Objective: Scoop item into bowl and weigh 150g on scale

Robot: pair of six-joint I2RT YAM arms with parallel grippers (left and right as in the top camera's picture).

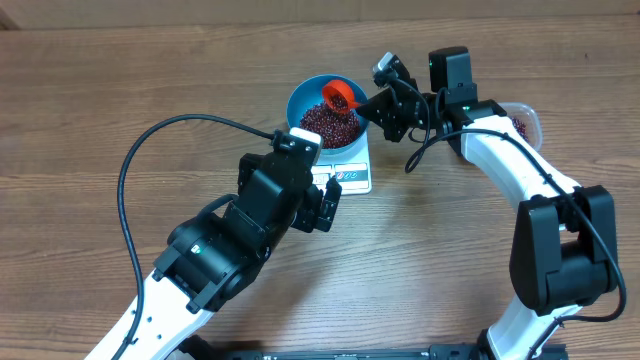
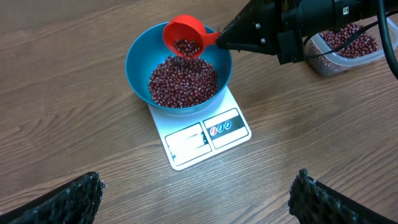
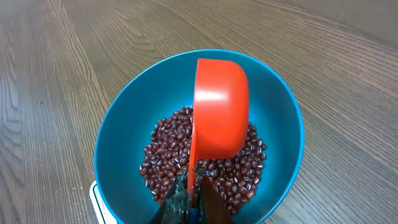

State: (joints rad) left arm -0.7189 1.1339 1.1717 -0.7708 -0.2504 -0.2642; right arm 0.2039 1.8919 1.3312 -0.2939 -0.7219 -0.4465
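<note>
The blue bowl (image 1: 296, 100) stands on the white scale (image 1: 350, 178) and holds a heap of dark red beans (image 1: 328, 122). My right gripper (image 1: 372, 103) is shut on the handle of a red scoop (image 1: 340, 95), tilted over the bowl's far right rim. In the left wrist view the scoop (image 2: 185, 34) has some beans in its cup above the bean heap (image 2: 183, 81). The right wrist view shows the scoop's back (image 3: 219, 106) over the bowl (image 3: 124, 130), with the right gripper (image 3: 194, 186) clamped on the handle. My left gripper (image 2: 198, 182) is open over bare table in front of the scale (image 2: 199, 140).
A clear plastic tub (image 2: 348, 43) with more beans sits to the right of the bowl, behind the right arm, and shows partly in the overhead view (image 1: 522, 122). The left arm's black cable (image 1: 125, 170) loops over the wooden table at the left.
</note>
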